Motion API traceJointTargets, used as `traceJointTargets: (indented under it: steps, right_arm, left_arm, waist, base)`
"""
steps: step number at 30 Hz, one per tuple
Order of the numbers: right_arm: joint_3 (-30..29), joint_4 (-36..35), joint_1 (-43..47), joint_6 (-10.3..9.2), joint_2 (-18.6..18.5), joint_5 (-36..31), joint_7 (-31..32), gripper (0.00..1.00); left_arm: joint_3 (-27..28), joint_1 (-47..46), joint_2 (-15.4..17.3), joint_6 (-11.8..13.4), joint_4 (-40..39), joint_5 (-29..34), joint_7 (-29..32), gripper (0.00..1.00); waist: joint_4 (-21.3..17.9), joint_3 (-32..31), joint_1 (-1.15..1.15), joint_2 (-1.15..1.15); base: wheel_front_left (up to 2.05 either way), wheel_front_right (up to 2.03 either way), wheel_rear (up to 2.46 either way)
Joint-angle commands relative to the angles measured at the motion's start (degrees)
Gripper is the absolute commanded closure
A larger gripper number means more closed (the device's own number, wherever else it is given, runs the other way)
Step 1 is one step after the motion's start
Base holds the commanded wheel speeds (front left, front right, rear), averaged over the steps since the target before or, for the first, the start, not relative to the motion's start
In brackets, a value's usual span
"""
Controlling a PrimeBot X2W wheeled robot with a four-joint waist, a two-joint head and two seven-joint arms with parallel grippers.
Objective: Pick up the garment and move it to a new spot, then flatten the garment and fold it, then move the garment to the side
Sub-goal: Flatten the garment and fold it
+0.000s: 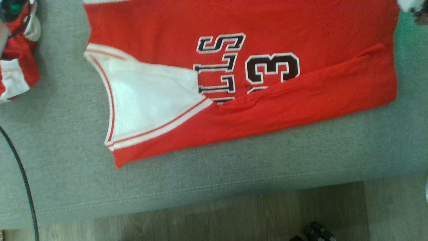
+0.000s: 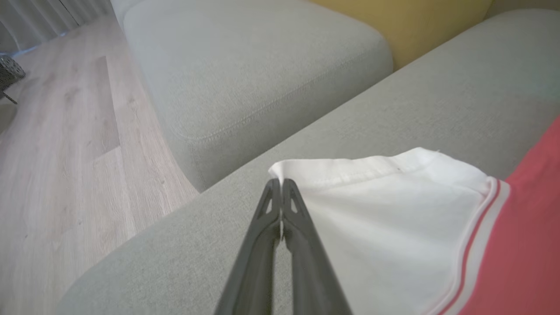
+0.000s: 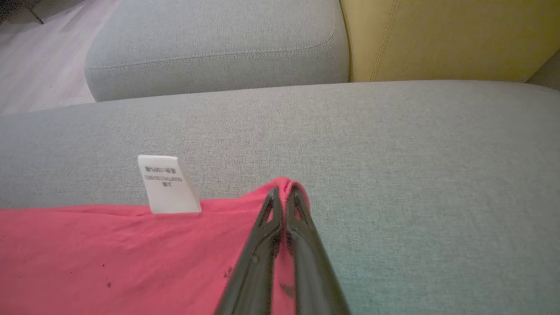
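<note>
In the head view the garment (image 1: 301, 100), a red jersey with a white side panel (image 1: 147, 97) and black lettering outlined in white, is lying spread on a grey fabric cushion (image 1: 234, 167), its near edge turning over onto itself in a long fold. The cushion's stitched seam is running across the lower part of the view. Below it a pale wooden floor (image 1: 234, 214) is showing, with a thin black cable (image 1: 25, 187) curving down the left side and a small dark object (image 1: 317, 232) sitting at the bottom edge, too cut off to identify. A bunch of red and white cloth (image 1: 16, 67) is lying at the far left of the cushion; whether it is joined to the jersey I cannot tell. In the left wrist view the left gripper (image 2: 281, 183) is pressing its two dark fingers together on a white corner of the garment, pinching it over the grey cushion. Beyond, a second grey cushion (image 2: 262, 65) is sitting next to a yellow cushion (image 2: 415, 26), and the wooden boards are stretching toward pale curtains (image 2: 43, 17). In the right wrist view the right gripper (image 3: 284, 191) is clamping a raised peak of the red fabric between its closed fingers. It is near a white label (image 3: 168, 183) that is standing up from the garment's edge, with bare grey cushion stretching away behind.
</note>
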Motion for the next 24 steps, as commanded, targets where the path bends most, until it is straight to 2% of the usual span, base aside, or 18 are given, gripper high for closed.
traceJointTargets:
  steps: [1,6,16,19,24]
  right_arm:
    - [-0.48,-2.3,-1.36,-0.01,-1.47,0.66,-1.01,1.0]
    - [-0.98,-2.8,1.13,-0.01,-3.11,3.36,-0.88,1.0]
    - [-1.61,-6.89,10.43,-0.01,-6.81,9.92,1.98,1.0]
    - [-2.23,-8.98,13.73,-0.01,-7.96,11.31,3.13,1.0]
    - [-3.27,-12.47,18.8,-0.01,-9.17,12.89,5.03,1.0]
  left_arm:
    - [2.21,-3.59,1.34,0.37,-0.47,1.11,-2.24,1.0]
    - [1.34,-2.31,0.31,0.29,-0.66,1.59,-5.77,1.0]
    - [0.69,7.41,3.67,1.26,-10.0,-0.89,-8.72,1.0]
    - [0.88,11.64,6.09,2.97,-15.55,-2.12,-8.97,1.0]
    - [1.98,19.76,10.65,7.16,-26.29,-6.1,-8.45,1.0]
  waist:
    - [0.82,-0.83,0.0,0.0]
    - [2.27,-2.53,0.0,0.0]
    - [4.88,-6.72,0.0,0.0]
    - [5.73,-7.96,0.0,0.0]
    - [6.67,-9.52,0.0,0.0]
  base:
    - [0.0,0.0,0.0]
    - [0.0,0.0,0.0]
    - [0.0,0.0,0.0]
    - [0.0,0.0,0.0]
    - [0.0,0.0,0.0]
